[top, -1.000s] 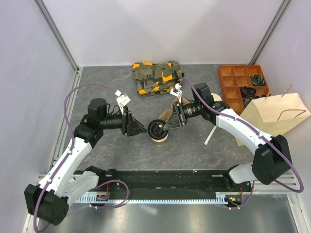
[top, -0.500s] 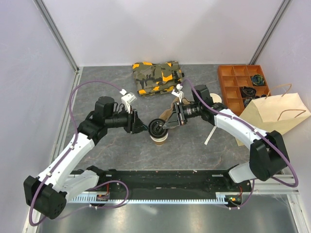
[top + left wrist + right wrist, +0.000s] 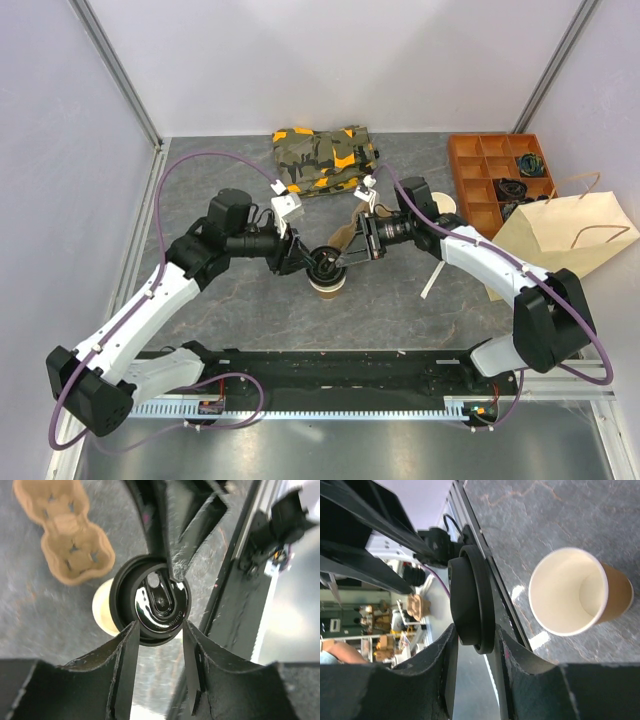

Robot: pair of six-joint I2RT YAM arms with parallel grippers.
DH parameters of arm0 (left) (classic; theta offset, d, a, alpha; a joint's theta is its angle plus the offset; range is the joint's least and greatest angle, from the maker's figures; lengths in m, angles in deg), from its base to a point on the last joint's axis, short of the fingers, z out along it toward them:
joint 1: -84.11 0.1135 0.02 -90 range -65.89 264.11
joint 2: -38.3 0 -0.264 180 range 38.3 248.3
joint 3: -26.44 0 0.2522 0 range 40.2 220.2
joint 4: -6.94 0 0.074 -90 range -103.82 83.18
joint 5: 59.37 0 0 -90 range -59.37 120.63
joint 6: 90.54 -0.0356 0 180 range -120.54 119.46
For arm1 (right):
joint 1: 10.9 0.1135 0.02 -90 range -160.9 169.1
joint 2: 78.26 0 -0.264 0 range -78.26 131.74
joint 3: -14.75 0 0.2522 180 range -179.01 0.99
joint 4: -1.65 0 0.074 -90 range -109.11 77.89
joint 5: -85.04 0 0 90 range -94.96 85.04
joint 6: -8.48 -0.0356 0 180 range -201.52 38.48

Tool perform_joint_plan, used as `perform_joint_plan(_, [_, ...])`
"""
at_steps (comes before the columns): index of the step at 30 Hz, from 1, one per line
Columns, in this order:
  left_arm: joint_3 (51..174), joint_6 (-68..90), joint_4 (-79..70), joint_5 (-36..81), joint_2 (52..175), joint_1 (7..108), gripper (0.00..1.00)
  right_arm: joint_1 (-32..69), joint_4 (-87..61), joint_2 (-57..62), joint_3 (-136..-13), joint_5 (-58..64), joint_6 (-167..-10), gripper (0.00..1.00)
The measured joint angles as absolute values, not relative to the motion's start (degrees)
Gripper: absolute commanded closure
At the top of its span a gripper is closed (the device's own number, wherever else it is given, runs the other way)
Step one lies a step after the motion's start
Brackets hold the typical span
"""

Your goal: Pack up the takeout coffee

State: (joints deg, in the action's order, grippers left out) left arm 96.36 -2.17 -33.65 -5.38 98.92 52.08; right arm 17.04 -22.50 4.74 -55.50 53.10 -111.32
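The right tool (image 3: 476,636) is clamped on the rim of the black lid (image 3: 470,600), holding it on edge above the surface (image 3: 545,510). The kraft-paper cup (image 3: 570,592) stands upright and uncovered just beside it, its pale inside showing. The left tool (image 3: 159,627) faces the lid's top with its fingers (image 3: 125,655) apart, flanking the rim; whether they touch it cannot be told. The paper bag (image 3: 570,235) lies well apart, at the right.
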Motion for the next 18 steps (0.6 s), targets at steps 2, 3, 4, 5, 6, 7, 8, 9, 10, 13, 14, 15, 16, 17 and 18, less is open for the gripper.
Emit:
perform_joint_plan(2, [98.11, -7.83, -34.90, -7.22, 99.48, 51.99, 0.55, 17.04, -24.54, 4.85, -55.54, 53.28, -109.18, 1.00])
perform_joint_plan(3, [98.99, -10.12, -35.31, -7.78, 99.83, 51.99, 0.55, 17.04, -25.30, 4.96, -55.59, 53.32, -108.37, 1.00])
perform_joint_plan(4, [100.30, -13.25, -36.19, -8.99, 100.51, 51.97, 0.55, 17.04, -26.48, 5.20, -55.76, 53.50, -107.37, 1.00])
perform_joint_plan(5, [101.65, -16.33, -37.26, -10.06, 101.23, 51.93, 0.55, 17.04, -27.55, 5.53, -55.98, 53.67, -106.49, 1.00])
perform_joint_plan(6, [102.96, -19.89, -38.53, -10.95, 101.89, 51.80, 0.56, 17.04, -28.65, 5.94, -56.26, 53.93, -105.58, 1.00])
perform_joint_plan(7, [104.01, -23.48, -39.75, -11.94, 102.44, 51.62, 0.57, 17.04, -29.59, 6.33, -56.55, 54.19, -104.83, 1.00])
perform_joint_plan(8, [104.76, -27.00, -40.97, -12.59, 102.74, 51.36, 0.58, 17.06, -30.53, 6.66, -56.77, 54.39, -103.96, 1.00])
perform_joint_plan(9, [105.17, -30.36, -42.04, -13.14, 102.81, 51.01, 0.58, 17.06, -31.51, 6.95, -57.01, 54.63, -103.19, 1.00])
perform_joint_plan(10, [105.35, -33.69, -43.07, -13.40, 102.81, 50.55, 0.59, 17.11, -32.10, 7.08, -57.18, 54.78, -102.60, 1.00])
perform_joint_plan(13, [105.46, -42.49, -45.32, -13.49, 102.81, 48.54, 0.60, 17.63, -34.20, 7.21, -57.95, 55.62, -101.03, 1.00])
perform_joint_plan(14, [105.46, -44.40, -45.78, -13.51, 102.81, 47.86, 0.60, 17.92, -34.42, 7.21, -58.17, 55.86, -100.77, 1.00])
perform_joint_plan(15, [105.46, -46.47, -46.20, -13.53, 102.81, 46.94, 0.60, 18.29, -34.77, 7.21, -58.54, 56.10, -100.50, 1.00])
perform_joint_plan(16, [105.46, -48.24, -46.39, -13.55, 102.83, 46.22, 0.61, 18.57, -35.14, 7.21, -58.95, 56.29, -100.20, 1.00])
perform_joint_plan(17, [105.48, -49.66, -46.61, -13.55, 102.94, 45.52, 0.62, 19.29, -35.33, 7.21, -59.30, 56.51, -99.96, 1.00])
perform_joint_plan(18, [105.50, -50.56, -46.83, -13.55, 103.13, 44.95, 0.61, 19.71, -35.42, 7.21, -59.52, 56.66, -99.76, 1.00])
